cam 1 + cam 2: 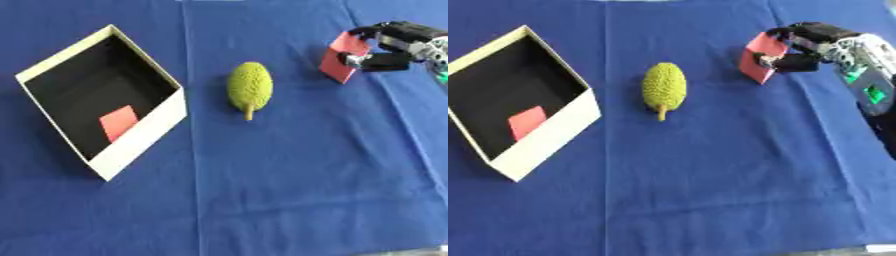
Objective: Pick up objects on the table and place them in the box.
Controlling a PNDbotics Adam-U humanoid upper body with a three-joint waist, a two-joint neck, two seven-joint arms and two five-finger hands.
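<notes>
Here, a blue cloth [289, 190] covers the whole table, the widest thing in view, reaching under the right hand and well off to its left. Next in size is the box [144, 137], with cream walls and a black inside, standing far to the left of the hand and turned corner-on. A flat red piece [118, 122] lies on the box's black floor, near the wall at the front right.

The right hand [815, 47] enters from the upper right, black with silver parts, its fingers curled over the top of a red block [759, 62] and its thumb set against the block's near face, so that the block is pinched between them. The block is tilted. Whether it touches the cloth or is lifted off it cannot be told.

Between the hand and the box, nearer the hand's side, lies a bumpy yellow-green fruit [250, 86] with a short stem at its near end, apart from both the block and the box.
</notes>
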